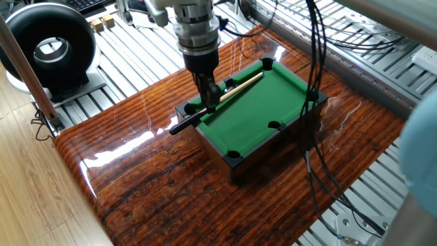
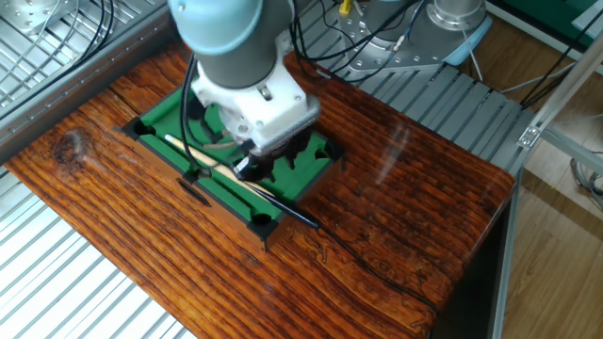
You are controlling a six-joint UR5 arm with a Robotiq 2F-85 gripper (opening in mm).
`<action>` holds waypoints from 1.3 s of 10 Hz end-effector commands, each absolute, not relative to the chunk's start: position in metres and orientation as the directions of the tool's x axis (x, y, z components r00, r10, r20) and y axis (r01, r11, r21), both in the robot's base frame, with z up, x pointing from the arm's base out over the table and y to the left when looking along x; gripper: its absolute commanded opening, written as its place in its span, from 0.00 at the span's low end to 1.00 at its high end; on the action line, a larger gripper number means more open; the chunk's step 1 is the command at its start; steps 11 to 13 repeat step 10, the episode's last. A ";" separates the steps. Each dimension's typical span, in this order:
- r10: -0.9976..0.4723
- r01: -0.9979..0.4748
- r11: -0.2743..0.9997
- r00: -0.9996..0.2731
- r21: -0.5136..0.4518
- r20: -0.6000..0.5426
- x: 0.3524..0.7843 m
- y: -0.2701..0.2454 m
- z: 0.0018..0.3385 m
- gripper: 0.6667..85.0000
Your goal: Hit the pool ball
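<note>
A small pool table with green felt (image 1: 270, 96) and a black rim stands on the wooden tabletop; it also shows in the other fixed view (image 2: 316, 153). The thin wooden cue stick (image 1: 242, 85) lies slanted along its left rail, with the black butt sticking out past the corner. It also shows in the other view (image 2: 188, 151). My gripper (image 1: 211, 96) points straight down over the cue near its butt end, one finger on each side and a narrow gap between them. My wrist covers it in the other view (image 2: 243, 169). The red pool ball shows in neither view.
A black round device (image 1: 48, 44) stands back left on metal slats. Black cables (image 1: 308, 147) hang over the pool table's right side. The glossy wooden tabletop (image 1: 150, 184) ends near the front left. The robot base (image 2: 443, 28) stands behind the table.
</note>
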State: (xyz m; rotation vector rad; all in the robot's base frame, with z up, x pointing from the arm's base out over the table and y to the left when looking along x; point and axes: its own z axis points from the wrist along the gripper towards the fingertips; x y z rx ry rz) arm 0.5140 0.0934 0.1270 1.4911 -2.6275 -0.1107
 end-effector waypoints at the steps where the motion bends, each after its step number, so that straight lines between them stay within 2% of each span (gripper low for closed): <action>1: -0.611 -0.616 0.786 -0.788 -0.058 0.077 0.541 0.076 0.133 0.00; 2: -0.639 -0.644 0.764 -0.763 -0.037 0.101 0.540 0.076 0.133 0.00; 4: -0.466 -0.467 0.883 -0.884 -0.042 0.032 0.553 0.087 0.130 0.00; 5: -0.327 -0.329 0.944 -0.942 0.003 -0.077 0.578 0.109 0.130 0.00; 6: -0.151 -0.170 0.980 -0.974 0.102 -0.170 0.604 0.134 0.132 0.00; 7: -0.038 -0.052 0.995 -0.987 0.085 -0.158 0.609 0.124 0.129 0.00; 8: -0.019 -0.025 0.999 -0.987 0.035 -0.158 0.610 0.110 0.128 0.00; 13: 0.016 0.011 1.000 -0.987 0.028 -0.163 0.610 0.105 0.128 0.00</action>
